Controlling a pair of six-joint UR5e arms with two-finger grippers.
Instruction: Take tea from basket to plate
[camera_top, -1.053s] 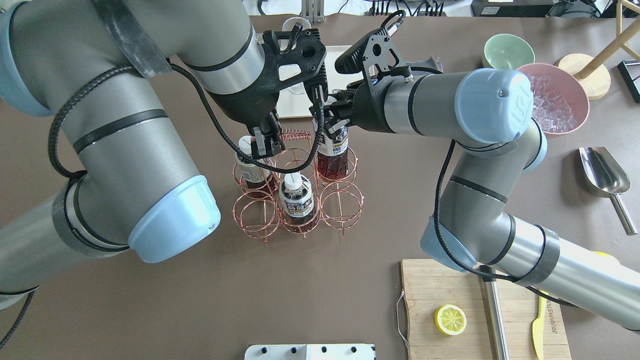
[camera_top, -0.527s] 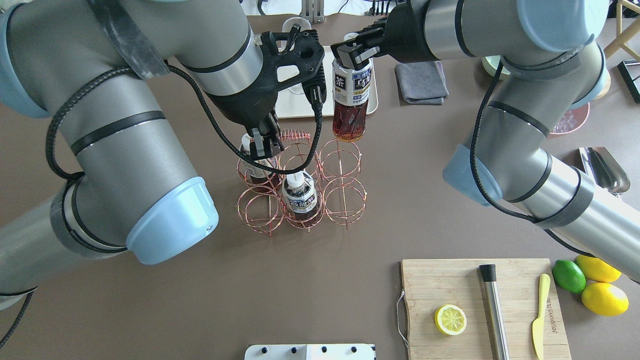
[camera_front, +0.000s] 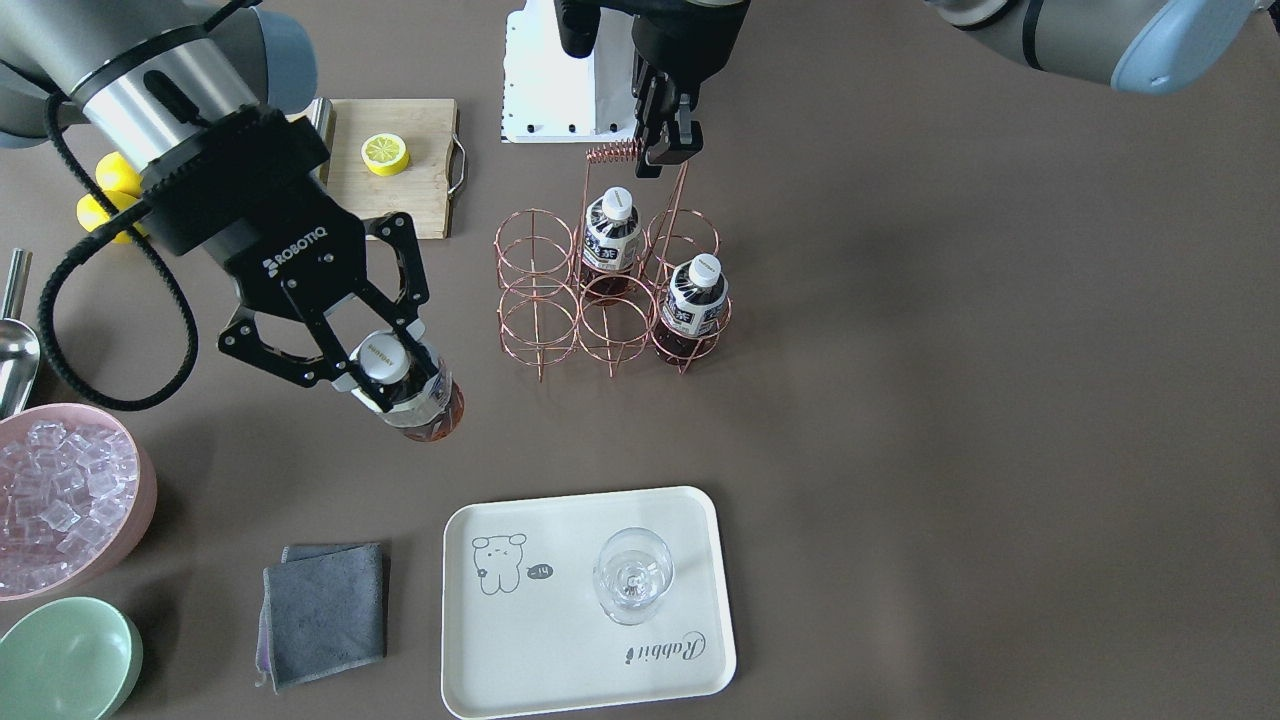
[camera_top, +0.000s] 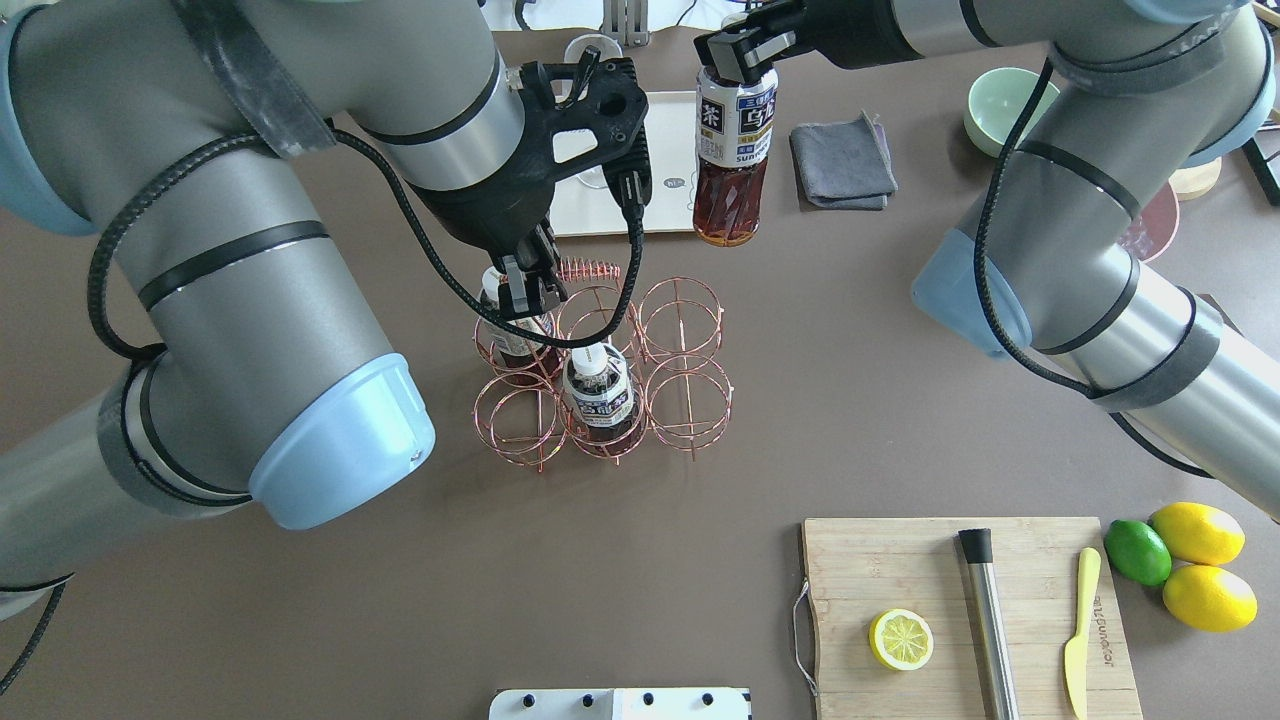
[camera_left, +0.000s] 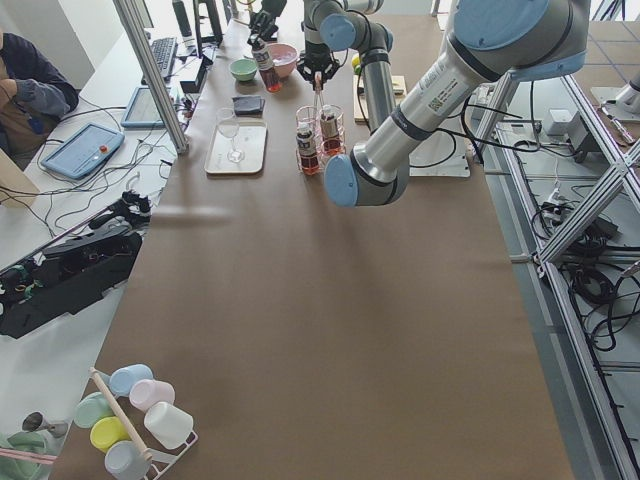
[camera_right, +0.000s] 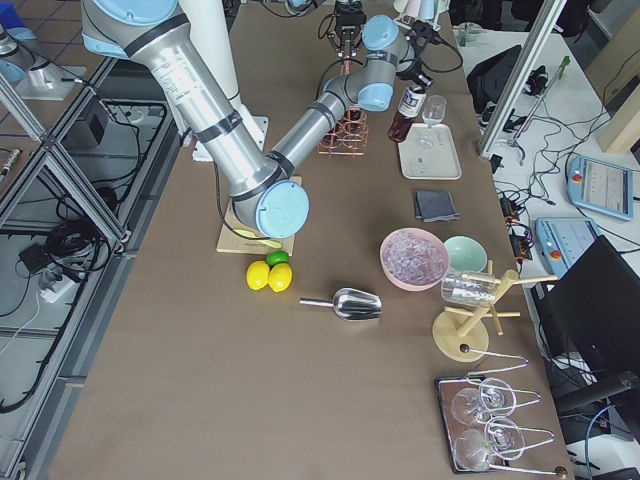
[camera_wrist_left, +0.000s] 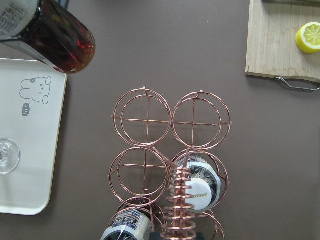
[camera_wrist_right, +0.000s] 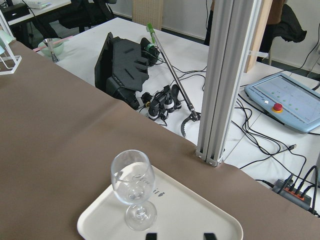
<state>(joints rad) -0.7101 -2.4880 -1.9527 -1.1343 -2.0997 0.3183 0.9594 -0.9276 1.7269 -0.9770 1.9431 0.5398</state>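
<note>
R gripper (camera_front: 385, 372) clamped on tea (camera_front: 430, 410) at the neck, held aloft at 8 o'clock of basket (camera_front: 540, 282), 11 o'clock of plate (camera_front: 560, 650). Front view shows cap (camera_front: 382, 362); overhead shows label (camera_top: 738, 120). L gripper (camera_front: 665, 155) pinched on coil handle (camera_front: 612, 152). R wrist cam: only glass (camera_wrist_right: 132, 185) on plate. Brown table (camera_front: 950, 400); cables (camera_wrist_right: 240, 150), tablet (camera_wrist_right: 292, 102) beyond.
</note>
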